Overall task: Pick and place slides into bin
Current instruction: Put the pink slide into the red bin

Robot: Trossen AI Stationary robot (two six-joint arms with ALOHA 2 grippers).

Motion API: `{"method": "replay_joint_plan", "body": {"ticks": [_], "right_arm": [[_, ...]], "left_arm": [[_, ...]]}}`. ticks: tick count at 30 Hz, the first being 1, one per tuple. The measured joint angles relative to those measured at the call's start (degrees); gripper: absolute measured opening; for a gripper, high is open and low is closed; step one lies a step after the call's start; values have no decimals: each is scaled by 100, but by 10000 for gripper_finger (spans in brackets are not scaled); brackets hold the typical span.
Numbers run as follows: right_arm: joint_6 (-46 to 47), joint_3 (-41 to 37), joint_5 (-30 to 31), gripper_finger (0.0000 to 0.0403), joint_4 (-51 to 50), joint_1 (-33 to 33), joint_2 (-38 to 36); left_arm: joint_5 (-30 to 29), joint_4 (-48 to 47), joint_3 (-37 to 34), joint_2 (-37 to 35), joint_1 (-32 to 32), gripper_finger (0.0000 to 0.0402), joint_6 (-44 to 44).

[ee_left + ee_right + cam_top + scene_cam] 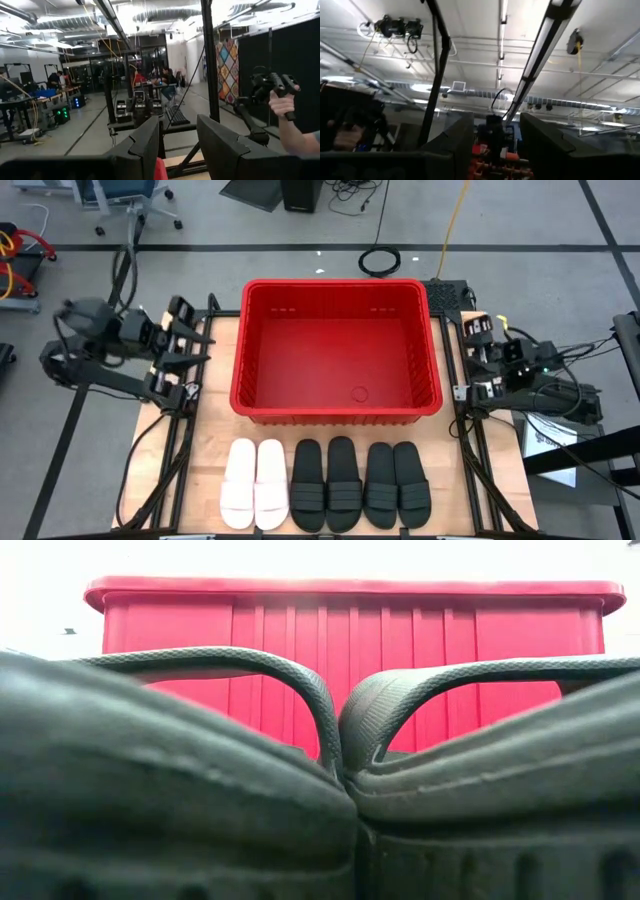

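The red bin (338, 284) stands on the far half of the wooden table, and nothing lies inside it. Six slides lie side by side along the near edge, soles down: two white (255, 483) at the left, then several black ones (327, 483) (397, 484). In the low view two black slides (330, 730) fill the foreground in front of the bin's wall (350, 650). My left gripper (197, 343) is raised beside the bin's left wall, open (177, 145). My right gripper (468, 358) is raised beside the bin's right wall, open (495, 145). Neither holds anything.
Bare wood (205, 445) lies left of the white slides, and more lies right of the black ones. Black frame posts (210, 60) rise at the table's sides. A person's hand (284, 104) holding a dark device shows in the room beyond.
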Motion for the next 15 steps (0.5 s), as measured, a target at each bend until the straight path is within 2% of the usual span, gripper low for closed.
{"method": "replay_joint_plan", "body": {"ticks": [4, 7, 11, 15], "right_arm": [[-49, 472, -167, 151, -194, 1, 499], [-185, 683, -306, 151, -505, 1, 811], [-436, 870, -430, 151, -838, 0, 1056], [-503, 893, -453, 151, -903, 2, 1156]], "left_arm": [[76, -1051, 1293, 684, 0, 141, -139], [471, -1748, 2028, 1145, -75, 141, -320], [1115, -2339, 2591, 1698, -350, 141, -558], [1372, -2926, 2752, 2169, -818, 141, -721]]}}
